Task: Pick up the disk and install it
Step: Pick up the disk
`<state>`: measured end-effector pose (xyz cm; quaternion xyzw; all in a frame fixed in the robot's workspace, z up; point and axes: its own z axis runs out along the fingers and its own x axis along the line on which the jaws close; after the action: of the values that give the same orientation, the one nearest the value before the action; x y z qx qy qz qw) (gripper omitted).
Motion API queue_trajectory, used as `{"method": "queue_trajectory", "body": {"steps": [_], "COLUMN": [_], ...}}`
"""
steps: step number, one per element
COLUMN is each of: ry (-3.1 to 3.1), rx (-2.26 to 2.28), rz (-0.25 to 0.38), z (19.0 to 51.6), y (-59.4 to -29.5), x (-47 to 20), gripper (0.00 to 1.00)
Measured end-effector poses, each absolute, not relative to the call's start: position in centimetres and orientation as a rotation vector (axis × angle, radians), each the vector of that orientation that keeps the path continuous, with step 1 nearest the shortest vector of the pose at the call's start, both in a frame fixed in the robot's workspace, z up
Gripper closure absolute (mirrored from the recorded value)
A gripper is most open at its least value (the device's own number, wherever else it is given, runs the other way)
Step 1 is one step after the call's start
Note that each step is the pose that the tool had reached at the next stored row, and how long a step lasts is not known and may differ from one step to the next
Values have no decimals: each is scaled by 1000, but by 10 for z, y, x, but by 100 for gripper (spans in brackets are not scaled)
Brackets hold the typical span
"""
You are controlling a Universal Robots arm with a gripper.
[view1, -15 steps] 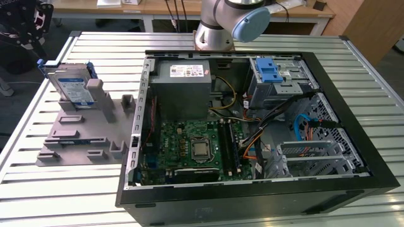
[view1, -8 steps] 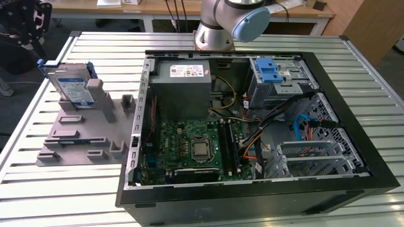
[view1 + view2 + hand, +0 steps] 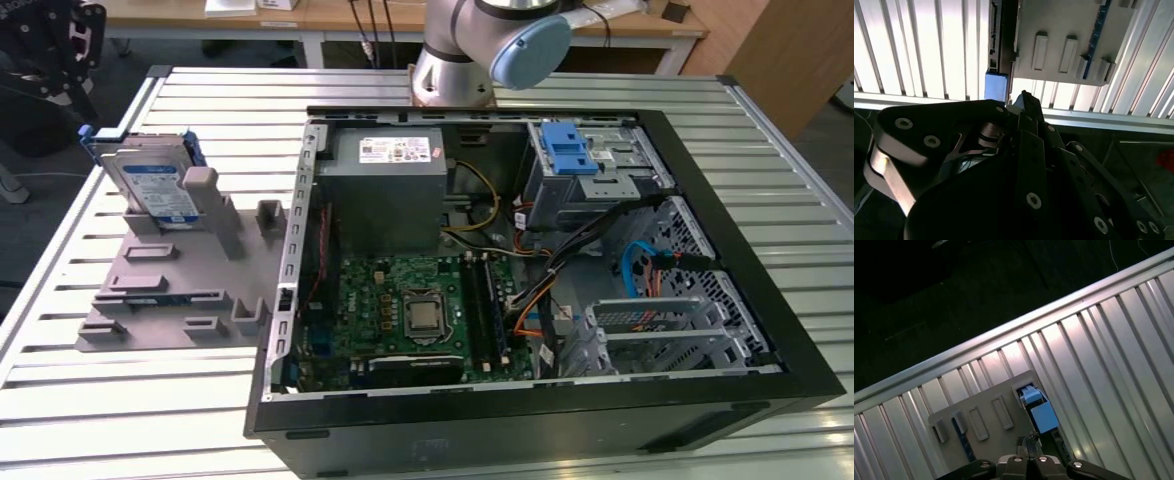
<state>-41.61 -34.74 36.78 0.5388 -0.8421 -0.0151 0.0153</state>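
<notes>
Gripper (image 3: 1029, 442) hovers near the disk (image 3: 150, 185), upright in its grey holder (image 3: 160, 290).

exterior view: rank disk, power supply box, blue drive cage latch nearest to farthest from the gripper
From the gripper, at the exterior view's upper left:
1. disk, on the grey stand outside the case
2. power supply box, inside the case
3. blue latch, on the drive cage beyond it
</notes>
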Motion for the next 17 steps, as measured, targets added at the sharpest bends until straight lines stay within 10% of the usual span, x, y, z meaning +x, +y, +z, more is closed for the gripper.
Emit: {"method": "queue_trajectory", "body": {"steps": [17], "ry": [-2495], "rx": [1862], "rz": [-47], "z": [367], "y": [-347], "x": [-416], "gripper": [89]}}
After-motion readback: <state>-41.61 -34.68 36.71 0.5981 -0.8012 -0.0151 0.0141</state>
